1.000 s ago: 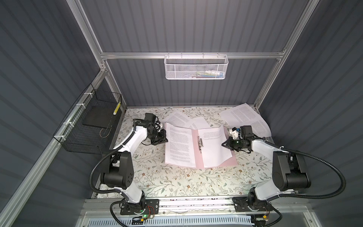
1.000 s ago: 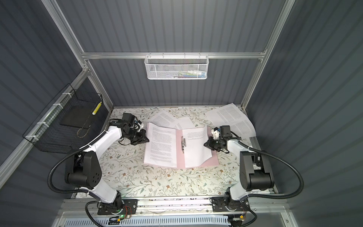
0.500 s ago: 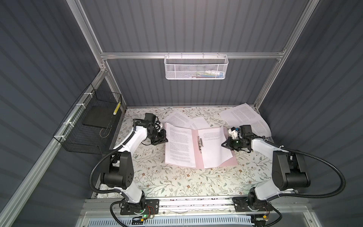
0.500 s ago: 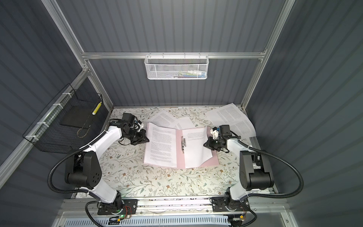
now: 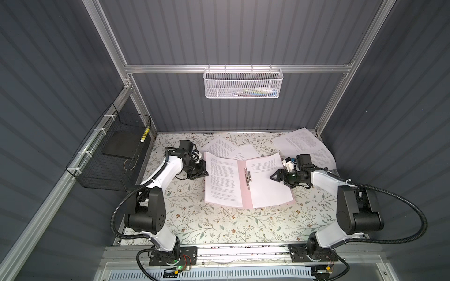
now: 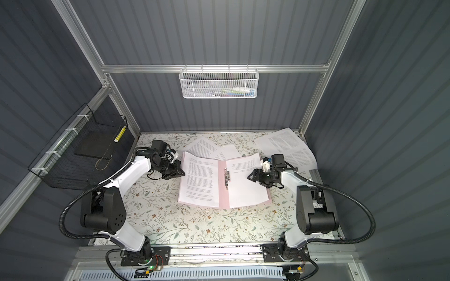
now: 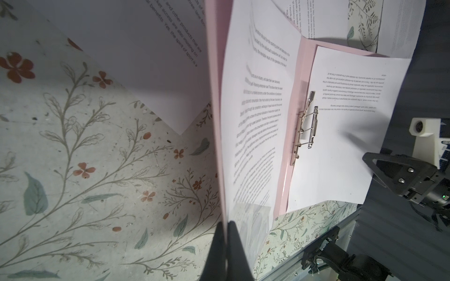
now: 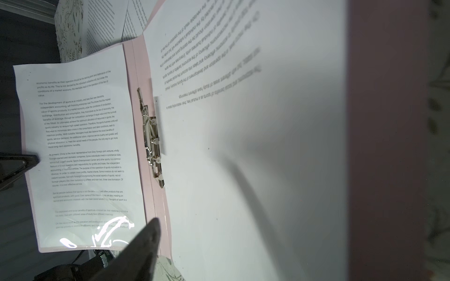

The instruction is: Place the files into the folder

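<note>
Partly done. The pink folder (image 5: 241, 194) lies open mid-desk (image 5: 207, 223) with a printed sheet (image 5: 222, 180) on each half. Further printed sheets (image 5: 302, 143) lie loose behind it, unfiled. The left gripper (image 5: 205, 172) fingers pinch the folder's left cover; the right gripper (image 5: 278, 179) fingers look spread above the right half.

White mesh basket (image 5: 219, 85) hangs at the back; black wire basket (image 5: 102, 180) holds a dark slab (image 5: 120, 147).

Left gripper (image 7: 226, 223) pinched shut, right gripper (image 5: 274, 176) spread wide
</note>
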